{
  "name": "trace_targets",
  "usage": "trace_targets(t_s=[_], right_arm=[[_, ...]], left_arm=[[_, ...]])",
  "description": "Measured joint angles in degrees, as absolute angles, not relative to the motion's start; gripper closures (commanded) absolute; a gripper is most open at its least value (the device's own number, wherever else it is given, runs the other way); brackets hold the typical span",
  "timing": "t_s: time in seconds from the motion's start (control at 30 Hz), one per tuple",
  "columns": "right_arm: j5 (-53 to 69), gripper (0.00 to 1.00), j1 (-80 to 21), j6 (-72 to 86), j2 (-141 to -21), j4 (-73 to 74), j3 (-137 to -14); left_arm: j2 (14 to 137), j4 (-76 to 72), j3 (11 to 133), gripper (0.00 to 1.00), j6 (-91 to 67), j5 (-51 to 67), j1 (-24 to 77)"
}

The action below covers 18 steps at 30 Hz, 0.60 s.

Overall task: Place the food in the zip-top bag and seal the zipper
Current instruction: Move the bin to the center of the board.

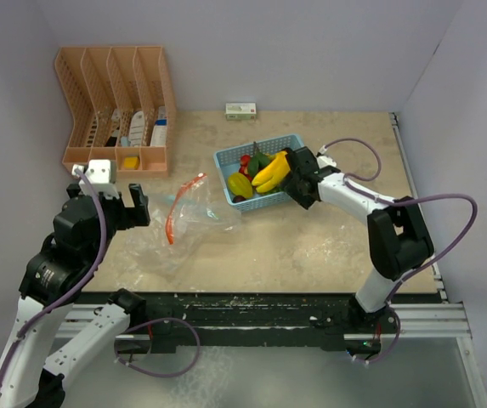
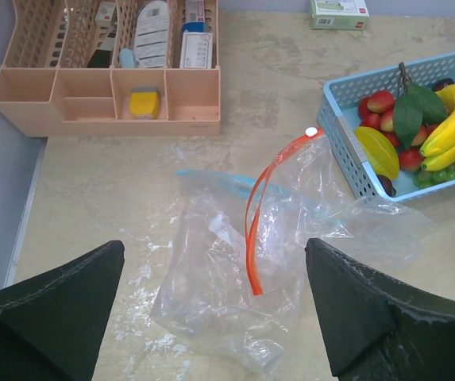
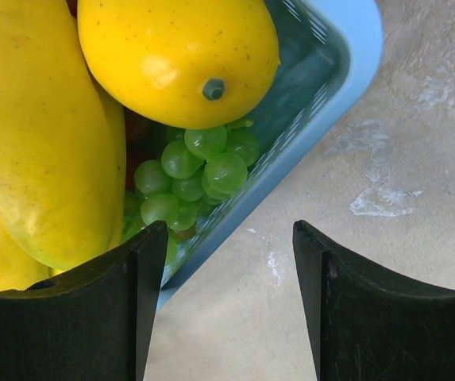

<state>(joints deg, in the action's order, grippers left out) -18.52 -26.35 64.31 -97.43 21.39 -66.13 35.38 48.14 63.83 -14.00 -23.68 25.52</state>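
The food lies in a light-blue basket: yellow bananas, a yellow round fruit, green grapes, small red fruits and green leaves. The clear zip-top bag lies crumpled and empty on the table left of the basket, its orange zipper strip curling up. My left gripper is open and empty, above the bag's near end. My right gripper is open and empty at the basket's right corner, one finger over the grapes, the other over the table outside the wall.
A peach desk organiser with small items stands at the back left. A small white-and-green box lies against the back wall. Walls close the table on the left, back and right.
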Motion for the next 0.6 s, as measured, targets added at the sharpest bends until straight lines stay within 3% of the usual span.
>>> trace_targets(t_s=[0.07,0.1,0.13,0.2,0.23,0.6], right_arm=[[-18.63,0.35,-26.35,64.82,-97.8,20.75,-66.08],[-18.7,0.42,-26.35,65.01,-97.91,20.34,-66.08],[-18.76,0.53,-26.35,65.12,-98.02,20.01,-66.08],[-18.85,0.88,-26.35,65.21,-98.1,19.79,-66.06],[-18.85,0.93,-26.35,65.25,-98.13,19.49,-66.0],[-20.21,0.98,-26.81,65.8,-89.82,20.29,-57.58]], left_arm=[[35.33,48.18,63.83,0.01,-13.98,-23.7,25.52],[35.33,48.27,63.83,0.01,-13.98,-23.7,25.52],[35.33,48.38,63.83,0.01,-13.98,-23.68,25.52],[35.31,48.62,63.83,0.01,-13.96,-23.7,25.52],[35.27,48.69,63.83,0.01,-13.96,-23.7,25.52],[34.81,48.88,63.83,0.01,-14.0,-22.85,25.52]])
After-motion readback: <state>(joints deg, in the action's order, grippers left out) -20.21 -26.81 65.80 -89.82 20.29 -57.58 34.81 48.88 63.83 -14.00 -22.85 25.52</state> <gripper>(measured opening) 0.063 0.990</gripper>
